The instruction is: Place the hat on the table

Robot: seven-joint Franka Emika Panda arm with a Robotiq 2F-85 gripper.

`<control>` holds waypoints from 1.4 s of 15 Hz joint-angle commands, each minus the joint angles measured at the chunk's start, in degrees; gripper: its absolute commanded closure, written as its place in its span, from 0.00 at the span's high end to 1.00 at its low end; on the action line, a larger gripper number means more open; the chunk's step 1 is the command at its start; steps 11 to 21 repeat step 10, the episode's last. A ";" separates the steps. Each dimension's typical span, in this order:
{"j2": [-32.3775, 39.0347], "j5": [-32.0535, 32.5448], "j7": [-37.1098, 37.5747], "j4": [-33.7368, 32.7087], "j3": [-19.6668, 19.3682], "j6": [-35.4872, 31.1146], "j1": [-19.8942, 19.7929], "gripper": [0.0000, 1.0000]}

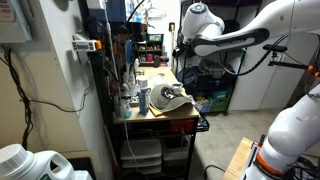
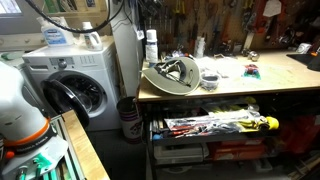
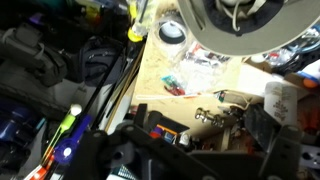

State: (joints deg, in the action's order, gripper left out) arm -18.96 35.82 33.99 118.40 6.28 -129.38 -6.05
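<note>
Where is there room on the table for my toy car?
The best bare wood is the right part of the table, along the front edge, past the small things. The left end is crowded: the hat fills it, with bottles behind. More clutter lines the back edge.

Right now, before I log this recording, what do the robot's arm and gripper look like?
The glossy white arm of rounded links has dark joint seams, and a black cable hangs beneath it. The dark, blocky gripper shows no readable markings.
</note>
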 commanded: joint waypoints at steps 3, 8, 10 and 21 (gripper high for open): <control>-5.69 -20.14 -10.64 0.27 -2.54 14.53 3.07 1.00; -9.30 -27.34 -14.94 2.98 -3.52 15.22 3.47 1.00; -7.39 -25.42 -13.36 0.72 -1.97 15.63 2.01 1.00; -7.39 -25.42 -13.36 0.72 -1.97 15.63 2.01 1.00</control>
